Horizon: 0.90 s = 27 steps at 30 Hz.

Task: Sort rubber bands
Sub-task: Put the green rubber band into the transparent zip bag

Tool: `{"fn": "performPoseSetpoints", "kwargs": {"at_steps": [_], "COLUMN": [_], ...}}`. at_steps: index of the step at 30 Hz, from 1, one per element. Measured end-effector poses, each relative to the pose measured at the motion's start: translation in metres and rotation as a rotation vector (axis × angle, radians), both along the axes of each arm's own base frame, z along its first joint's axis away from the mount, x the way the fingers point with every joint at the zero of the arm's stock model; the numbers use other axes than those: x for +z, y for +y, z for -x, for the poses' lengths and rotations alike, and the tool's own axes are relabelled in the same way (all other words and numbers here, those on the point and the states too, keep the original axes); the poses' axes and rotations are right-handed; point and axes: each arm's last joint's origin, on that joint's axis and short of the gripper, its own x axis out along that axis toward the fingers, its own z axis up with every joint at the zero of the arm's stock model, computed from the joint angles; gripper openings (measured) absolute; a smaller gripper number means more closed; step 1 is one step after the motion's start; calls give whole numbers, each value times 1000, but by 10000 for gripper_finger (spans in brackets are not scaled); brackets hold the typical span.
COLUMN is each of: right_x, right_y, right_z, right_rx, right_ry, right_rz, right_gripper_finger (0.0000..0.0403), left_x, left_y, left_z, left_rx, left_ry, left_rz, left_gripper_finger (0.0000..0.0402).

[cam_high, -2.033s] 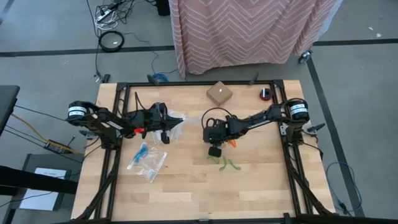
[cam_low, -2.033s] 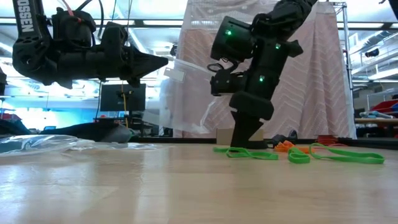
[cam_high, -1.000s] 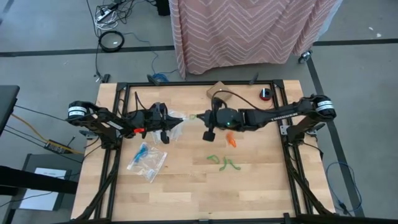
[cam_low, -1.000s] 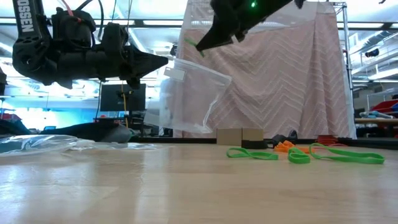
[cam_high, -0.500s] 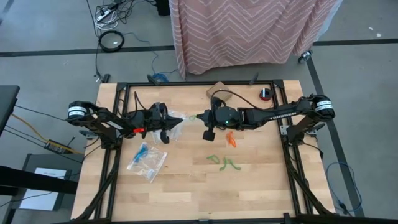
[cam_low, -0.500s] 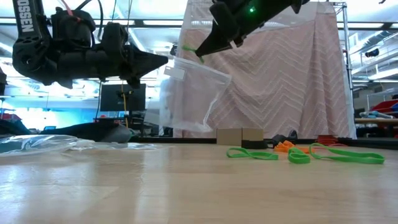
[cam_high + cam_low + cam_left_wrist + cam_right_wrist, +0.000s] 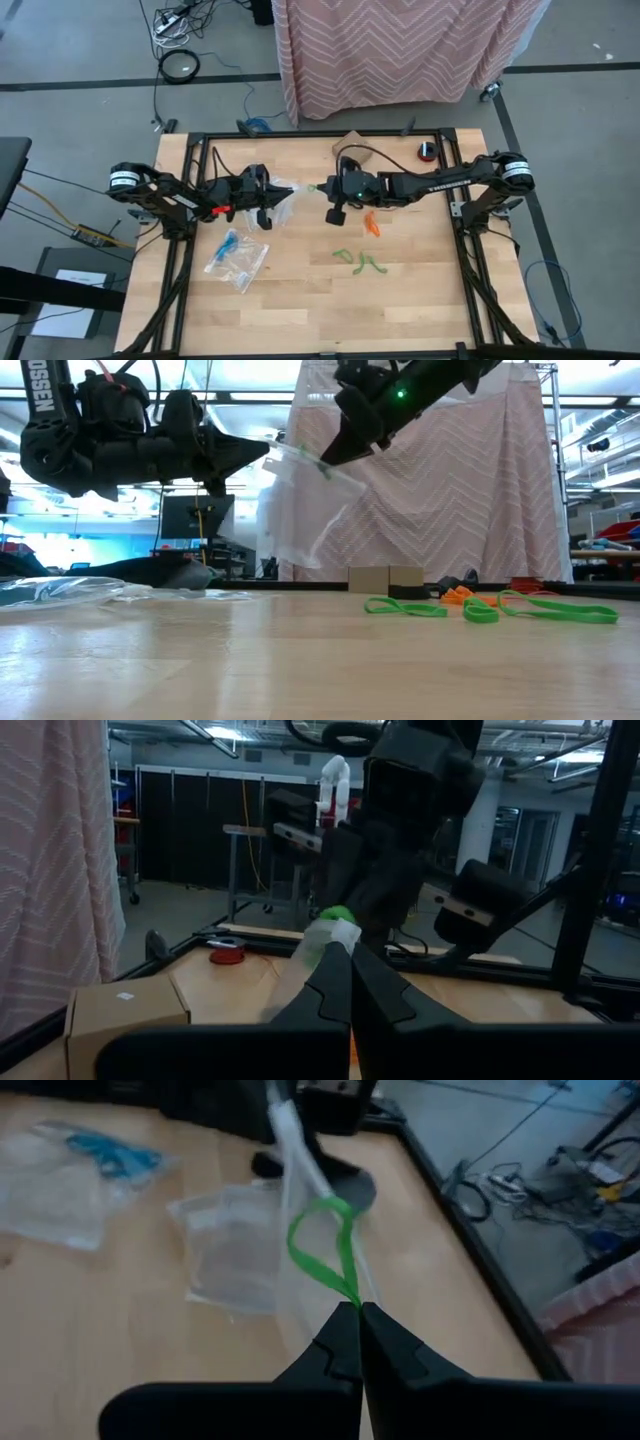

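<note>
Light wooden table [image 7: 300, 300], dark frame rails along its edges. Lying on it: clear zip bag with blue bands [image 7: 236, 259], left of centre; green rubber bands [image 7: 360, 260] near centre; orange bands [image 7: 371, 225] just behind them; small cardboard box [image 7: 352, 150] and red roll [image 7: 427, 151] at far edge.

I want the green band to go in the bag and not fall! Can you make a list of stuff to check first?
1. Right end effector shut on the green band: ok.
2. Left end effector shut on the clear bag, held up off the table: ok.
3. Band at the bag's top edge: ok.
4. Bag mouth open wide enough: cannot tell.
5. More green bands and orange bands waiting on the table: ok.
</note>
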Motion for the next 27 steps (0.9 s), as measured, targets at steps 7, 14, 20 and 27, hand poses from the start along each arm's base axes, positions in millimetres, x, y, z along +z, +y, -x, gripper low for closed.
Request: {"fn": "performPoseSetpoints", "kwargs": {"at_steps": [7, 14, 20, 27], "right_x": [-2, -2, -1, 24], "right_y": [0, 1, 1, 2], "right_z": [-2, -2, -2, 11], "right_rx": [38, 52, 44, 43], "right_ry": [-2, 2, -5, -75], "right_rz": [-23, -19, -12, 0], "right_gripper_finger": [6, 77, 146, 153], "left_x": [0, 0, 0, 0], "left_y": [0, 0, 0, 0], "left_z": [0, 0, 0, 0], "left_rx": [0, 0, 0, 1], "left_ry": [0, 4, 4, 3], "left_rz": [0, 1, 1, 0], "left_gripper_finger": [2, 2, 2, 2]}}
